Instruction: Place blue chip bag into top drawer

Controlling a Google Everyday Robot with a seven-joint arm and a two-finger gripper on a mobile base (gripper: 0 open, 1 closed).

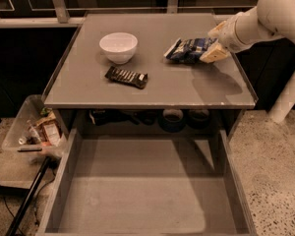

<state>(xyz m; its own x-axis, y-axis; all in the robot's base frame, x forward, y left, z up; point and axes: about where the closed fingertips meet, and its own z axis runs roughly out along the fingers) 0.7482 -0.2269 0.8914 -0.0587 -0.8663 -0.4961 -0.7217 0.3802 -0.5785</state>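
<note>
My worry is the grasp. The gripper [214, 44] sits at the right end of the bag [188, 50], touching it, and I cannot tell whether it is clamped on the foil or merely resting against it. Crinkled foil is slick, so I judge a thin pinch could slip, or a push could skid the bag left toward the bowl [118, 46]. If it is released before clearing the table [152, 90] edge, the bag would miss the drawer.

The drawer [137, 200], well below and left of the gripper, stands pulled out and holds a few dark items at its back. The bin [15, 127], far left of the gripper at floor level, holds wrappers and trash. The bowl, left of the gripper beyond the bag, looks empty.
</note>
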